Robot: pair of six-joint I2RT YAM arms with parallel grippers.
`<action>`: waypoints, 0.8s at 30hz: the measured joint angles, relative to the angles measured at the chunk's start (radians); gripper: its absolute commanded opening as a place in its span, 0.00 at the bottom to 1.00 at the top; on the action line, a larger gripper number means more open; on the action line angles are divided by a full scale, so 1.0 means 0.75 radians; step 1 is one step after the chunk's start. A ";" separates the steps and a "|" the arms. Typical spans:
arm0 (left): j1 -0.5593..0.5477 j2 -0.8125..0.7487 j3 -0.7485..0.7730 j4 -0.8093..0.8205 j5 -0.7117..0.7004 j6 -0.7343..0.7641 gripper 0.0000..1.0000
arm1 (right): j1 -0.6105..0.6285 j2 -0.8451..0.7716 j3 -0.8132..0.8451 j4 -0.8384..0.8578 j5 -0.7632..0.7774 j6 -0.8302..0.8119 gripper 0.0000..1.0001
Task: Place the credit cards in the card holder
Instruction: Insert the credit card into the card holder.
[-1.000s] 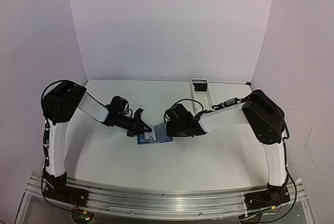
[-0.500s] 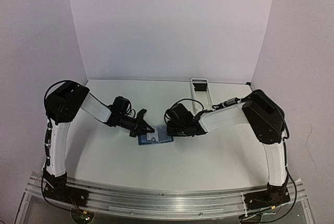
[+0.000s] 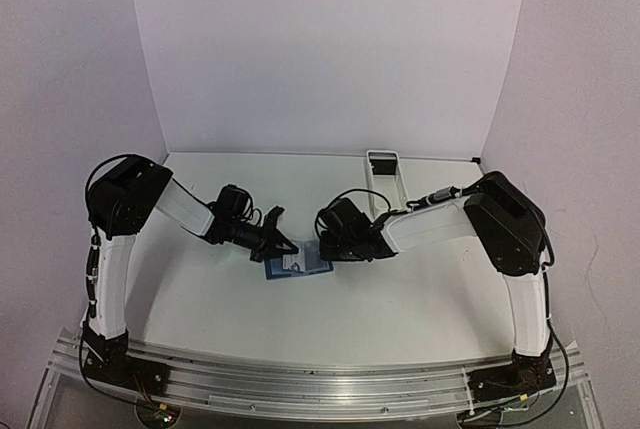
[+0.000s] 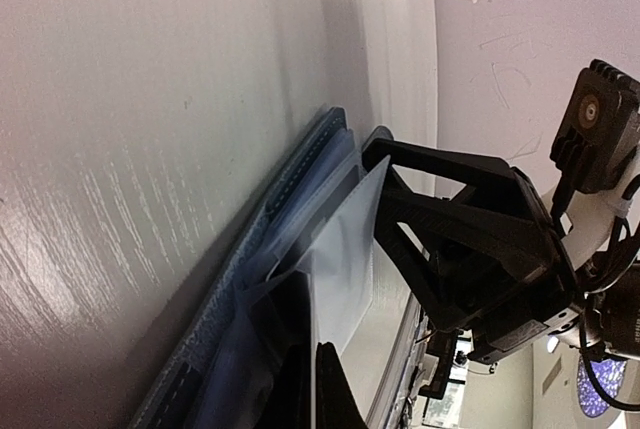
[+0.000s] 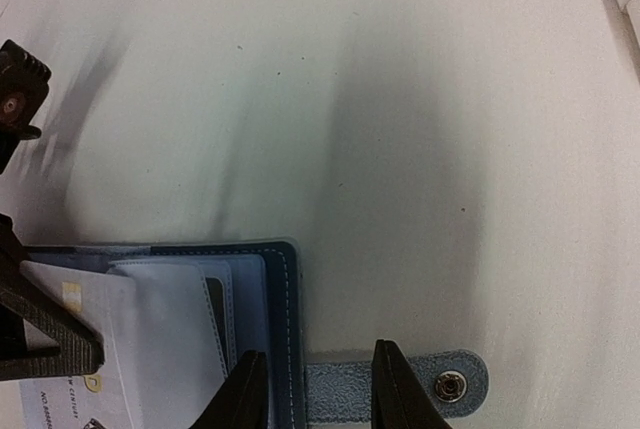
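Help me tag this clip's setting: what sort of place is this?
Likely a robotics lab booth: plain white walls enclose a white table; left arm and right arm stand on a metal rail.

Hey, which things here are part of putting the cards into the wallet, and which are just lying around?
Part of the job:
credit card, held in the left gripper
card holder, lying open
right gripper, open over the strap

Just lying about:
white tray, at the far side

White table [image 3: 400, 309] under the left gripper [image 3: 288, 246] and right gripper [image 3: 322, 249]; pale lilac walls [image 3: 320, 49] beyond and beside them
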 measured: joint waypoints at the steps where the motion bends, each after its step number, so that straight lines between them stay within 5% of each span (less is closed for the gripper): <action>1: 0.004 0.000 0.000 0.000 -0.002 0.013 0.00 | 0.000 0.000 0.000 0.000 -0.001 0.000 0.32; 24: 0.021 0.006 -0.014 0.106 -0.029 -0.009 0.00 | -0.010 0.000 0.004 0.018 -0.084 0.010 0.32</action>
